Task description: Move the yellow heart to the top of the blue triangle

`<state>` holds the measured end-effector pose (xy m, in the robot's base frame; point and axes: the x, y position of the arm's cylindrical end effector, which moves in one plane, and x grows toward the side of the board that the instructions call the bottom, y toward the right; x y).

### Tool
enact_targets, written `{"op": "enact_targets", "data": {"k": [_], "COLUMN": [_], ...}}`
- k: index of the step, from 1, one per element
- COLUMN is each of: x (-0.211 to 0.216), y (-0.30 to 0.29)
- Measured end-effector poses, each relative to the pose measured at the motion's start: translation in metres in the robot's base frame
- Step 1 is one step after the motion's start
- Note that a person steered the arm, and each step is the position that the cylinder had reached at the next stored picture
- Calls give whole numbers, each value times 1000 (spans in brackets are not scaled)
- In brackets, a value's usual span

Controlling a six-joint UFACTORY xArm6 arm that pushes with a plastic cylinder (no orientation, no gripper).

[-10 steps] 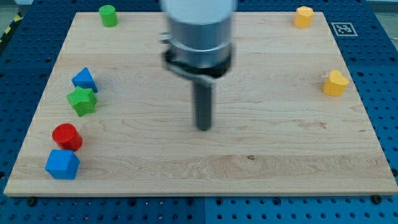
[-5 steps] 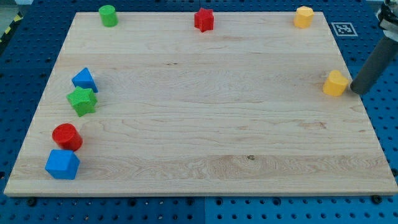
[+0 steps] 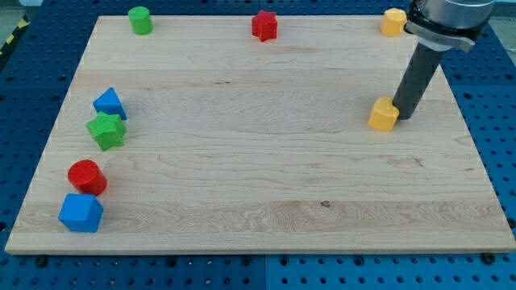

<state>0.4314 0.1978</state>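
Note:
The yellow heart (image 3: 384, 114) lies on the right half of the wooden board (image 3: 258, 185). My tip (image 3: 405, 117) touches its right side. The blue triangle (image 3: 109, 102) sits far off at the view's left, just above the green star (image 3: 106, 130).
A red cylinder (image 3: 86, 176) and a blue block (image 3: 81, 213) sit at the lower left. A green cylinder (image 3: 140, 19), a red star (image 3: 264, 25) and a second yellow block (image 3: 393, 22) line the top edge. The arm's body hangs over the top right corner.
My tip swung from the board's middle out past the right edge, then came back left against the yellow heart. The heart has slid left and slightly down.

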Motion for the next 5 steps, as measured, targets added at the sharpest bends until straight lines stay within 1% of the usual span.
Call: {"op": "enact_targets", "data": {"k": [2,4,5], "x": [8,14,16], "y": [-26,-31,-48]}}
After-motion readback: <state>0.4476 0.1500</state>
